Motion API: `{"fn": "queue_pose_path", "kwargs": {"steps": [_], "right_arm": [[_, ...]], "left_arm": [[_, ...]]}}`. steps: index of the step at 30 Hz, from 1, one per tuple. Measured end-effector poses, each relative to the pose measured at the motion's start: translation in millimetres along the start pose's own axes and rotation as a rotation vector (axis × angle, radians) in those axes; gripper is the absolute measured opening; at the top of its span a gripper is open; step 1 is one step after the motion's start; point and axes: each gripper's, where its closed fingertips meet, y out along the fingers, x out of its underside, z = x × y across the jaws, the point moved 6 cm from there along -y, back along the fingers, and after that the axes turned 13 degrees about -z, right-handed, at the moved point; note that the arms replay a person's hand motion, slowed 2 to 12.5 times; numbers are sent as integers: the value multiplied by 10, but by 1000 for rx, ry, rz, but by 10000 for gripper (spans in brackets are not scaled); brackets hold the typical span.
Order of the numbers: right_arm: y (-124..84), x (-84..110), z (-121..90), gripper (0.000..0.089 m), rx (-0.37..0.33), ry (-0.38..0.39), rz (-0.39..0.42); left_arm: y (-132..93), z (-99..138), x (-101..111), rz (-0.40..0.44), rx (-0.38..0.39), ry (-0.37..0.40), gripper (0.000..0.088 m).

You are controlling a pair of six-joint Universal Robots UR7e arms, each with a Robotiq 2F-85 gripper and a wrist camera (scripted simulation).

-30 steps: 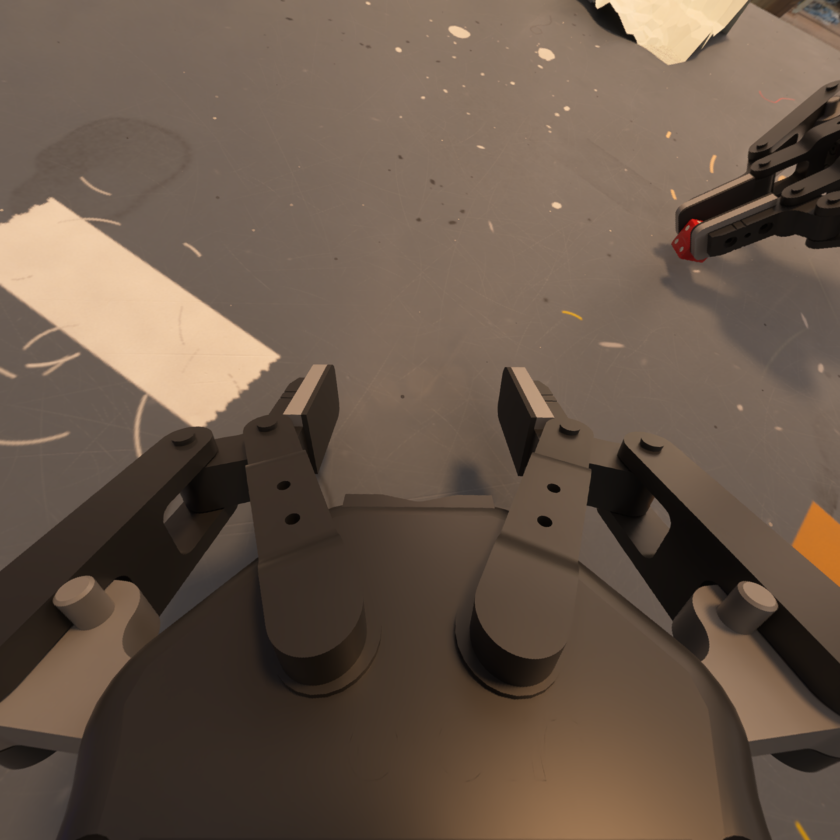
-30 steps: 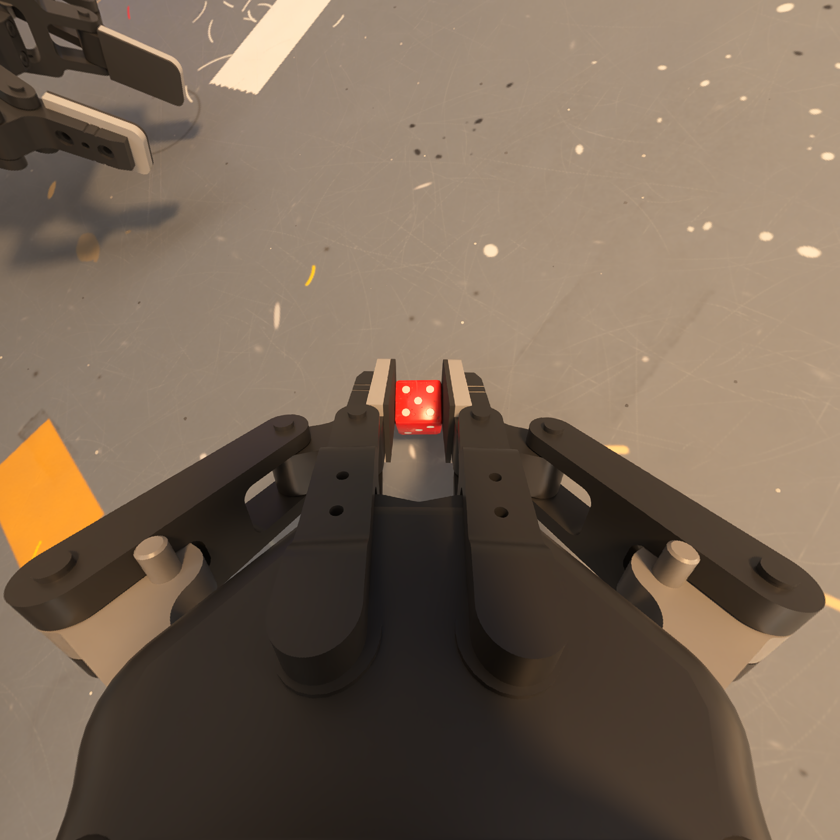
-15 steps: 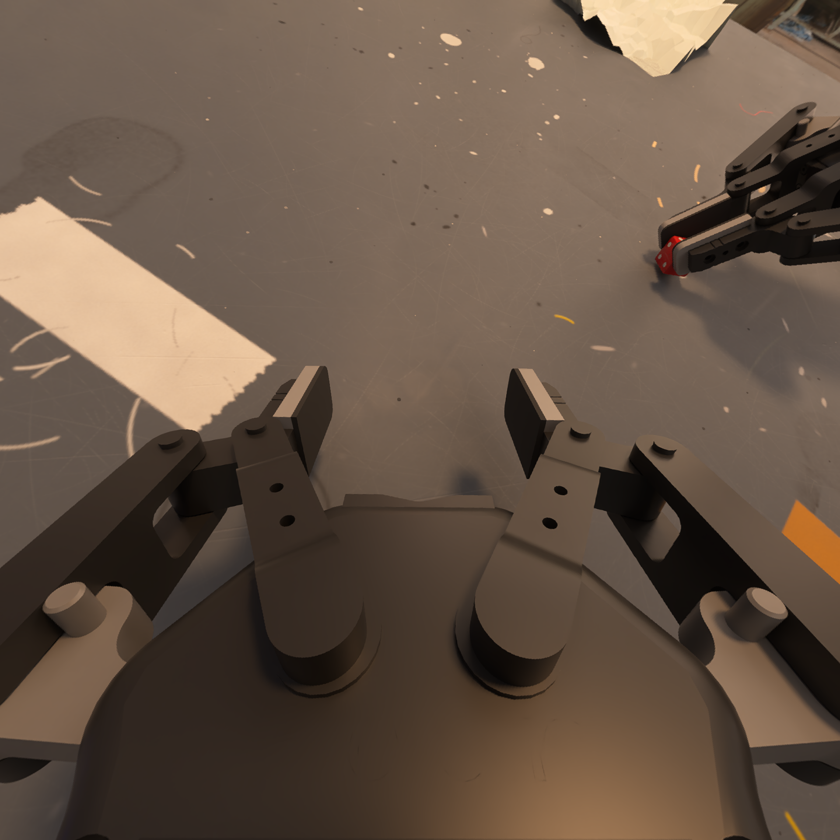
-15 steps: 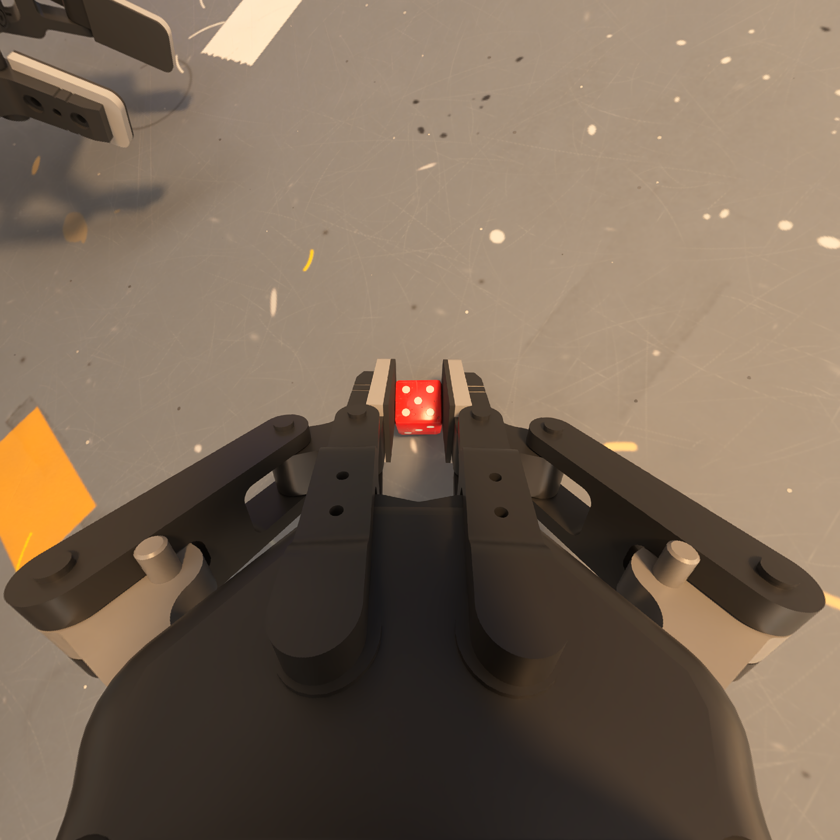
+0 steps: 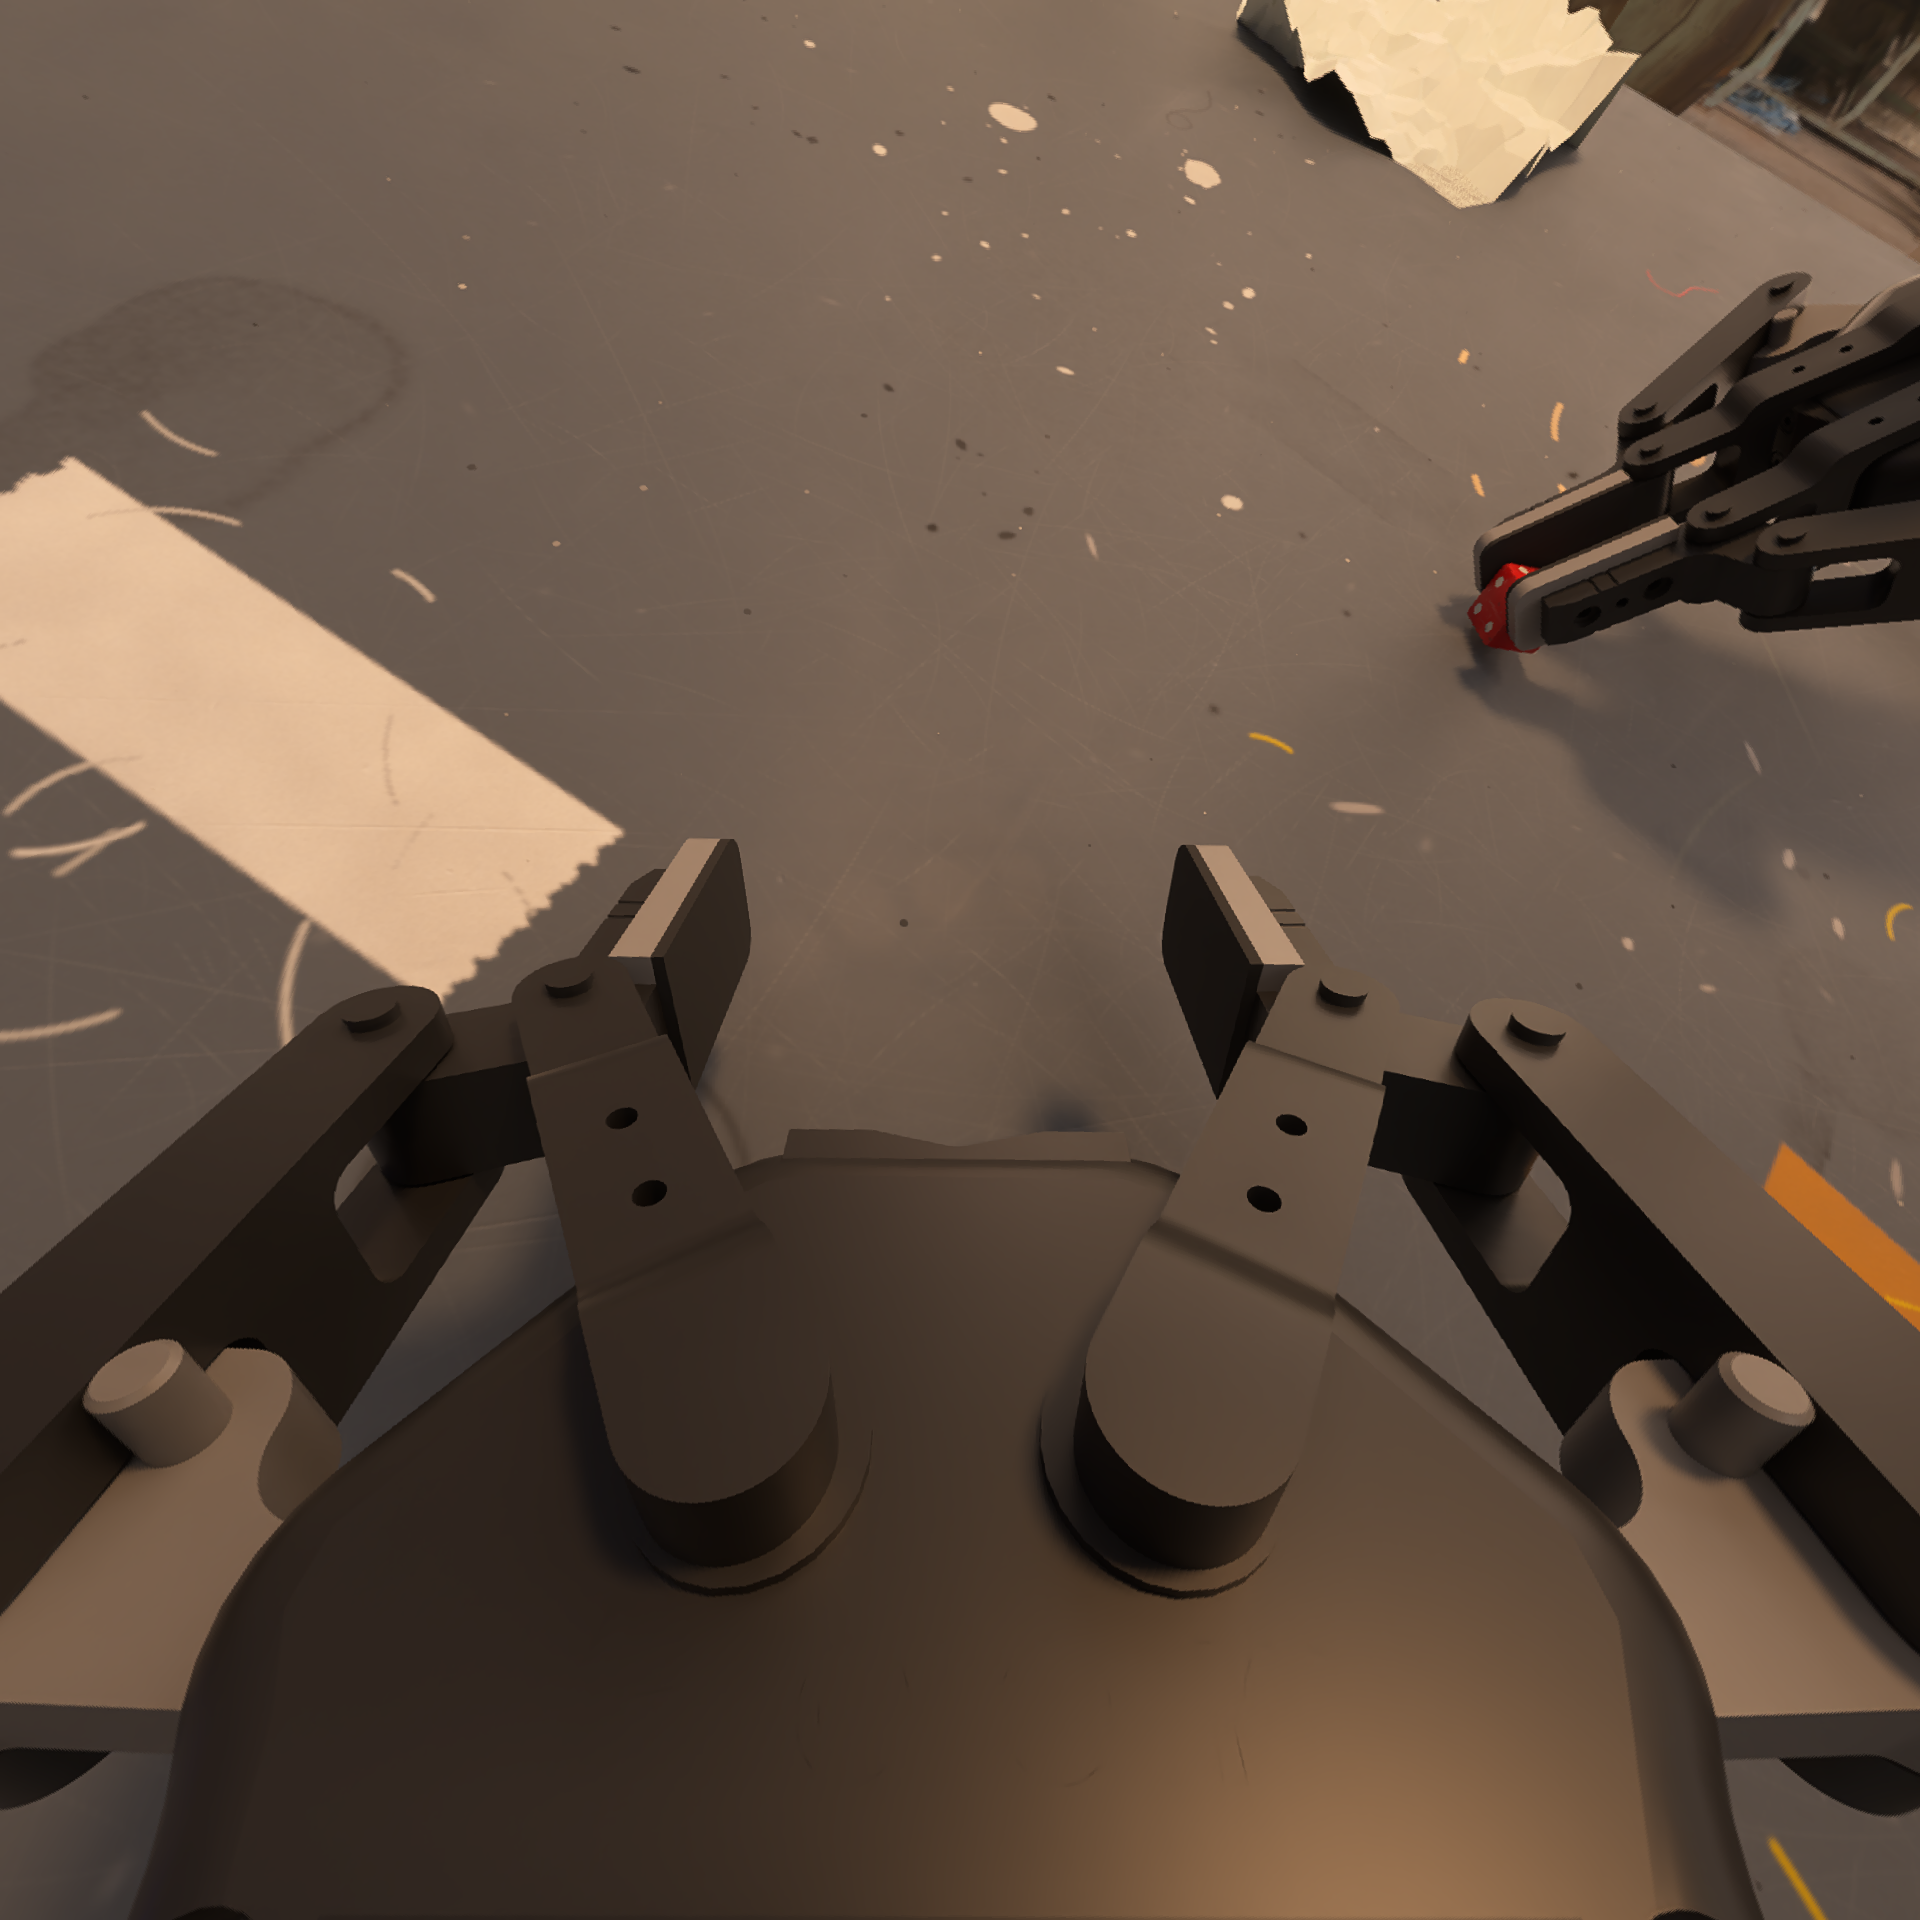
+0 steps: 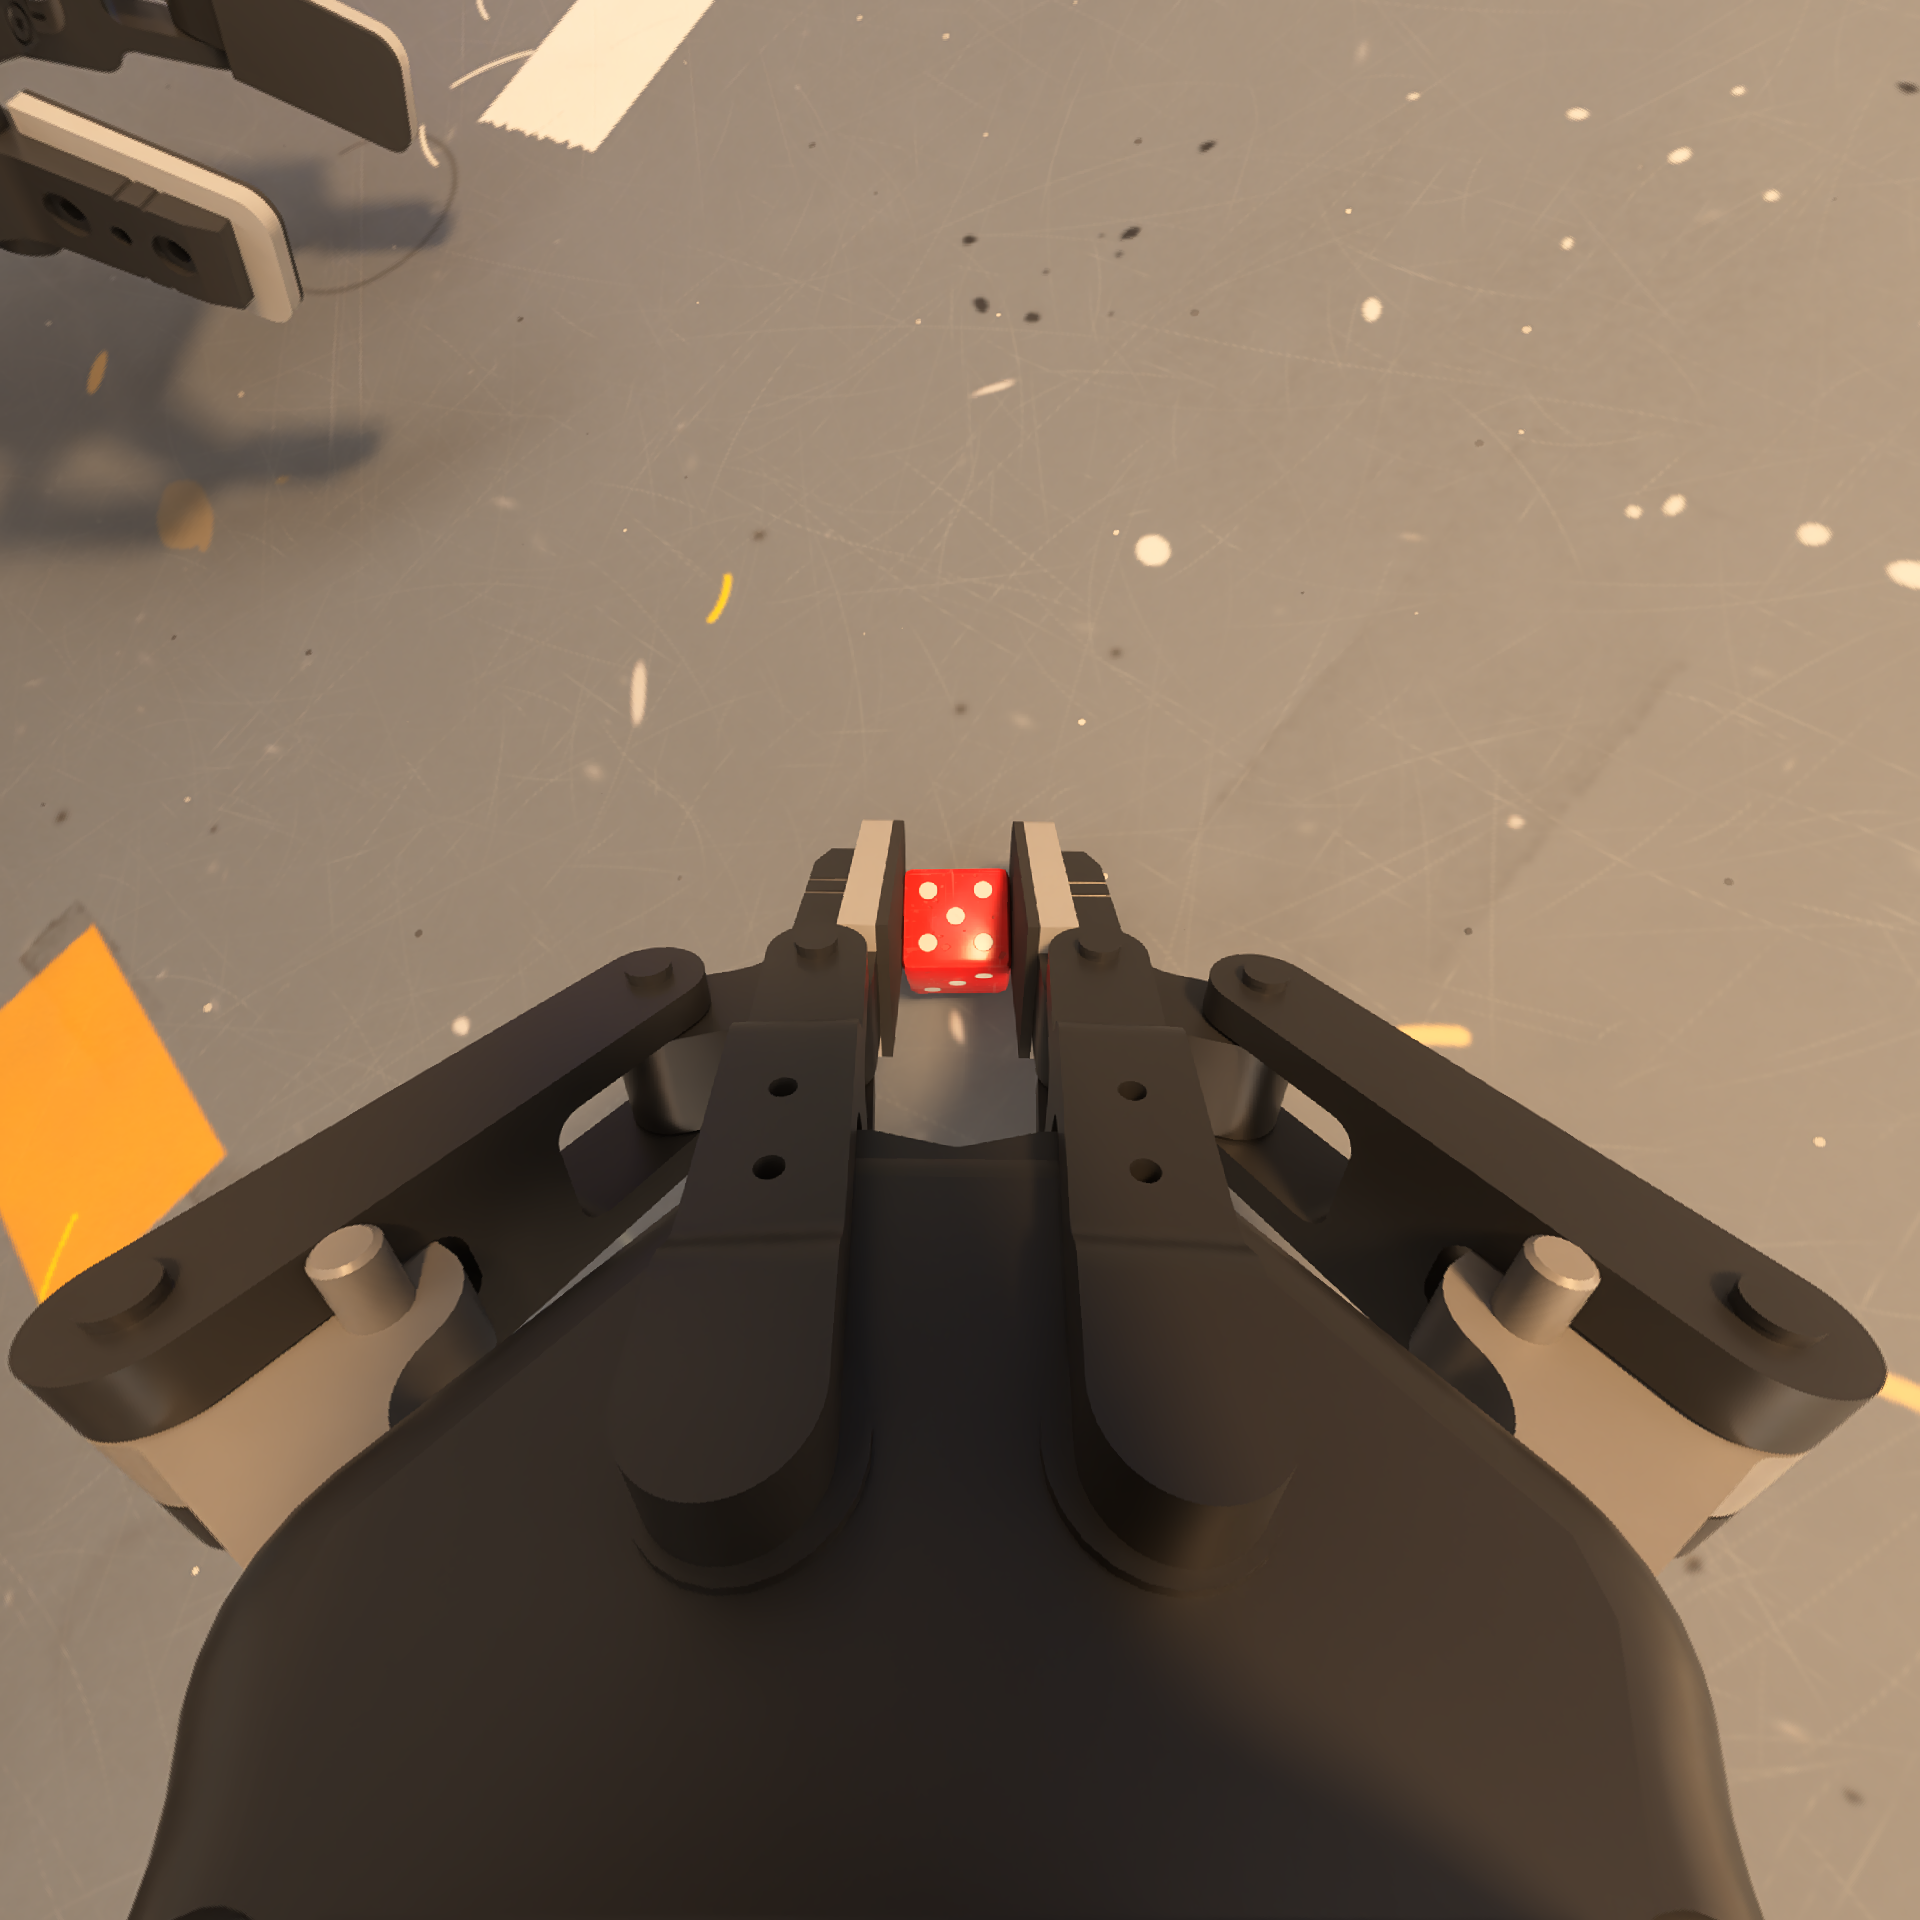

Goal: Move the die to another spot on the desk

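Observation:
A small red die [image 6: 956,928] with white pips sits between the pads of my right gripper [image 6: 956,868], which is shut on it. In the left wrist view the die [image 5: 1496,620] shows at the tip of the right gripper [image 5: 1519,608] at the right, very close to the grey desk [image 5: 935,520]; I cannot tell whether it touches. My left gripper [image 5: 954,914] is open and empty, held above the desk. It also shows at the top left of the right wrist view [image 6: 312,177].
A pale tape strip [image 5: 260,727] lies on the desk left of my left gripper. Crumpled paper [image 5: 1455,94] sits at the far edge. An orange patch [image 6: 83,1101] lies left of my right gripper. Paint specks dot the desk.
My right gripper has carried the die lower toward the desk and slightly away from the left gripper. The left gripper has stayed open and has barely shifted.

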Motion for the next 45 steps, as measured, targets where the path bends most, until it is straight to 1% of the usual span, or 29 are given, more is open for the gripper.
{"fn": "queue_pose_path", "kwargs": {"steps": [30, 45], "right_arm": [[6, 1, -10, 181, -3, -3, -6], [5, 1, -14, 181, -8, -4, -7]], "left_arm": [[-23, -4, -28, 26, 24, -2, 719], [-27, -10, -25, 27, 24, -1, 731]]}}
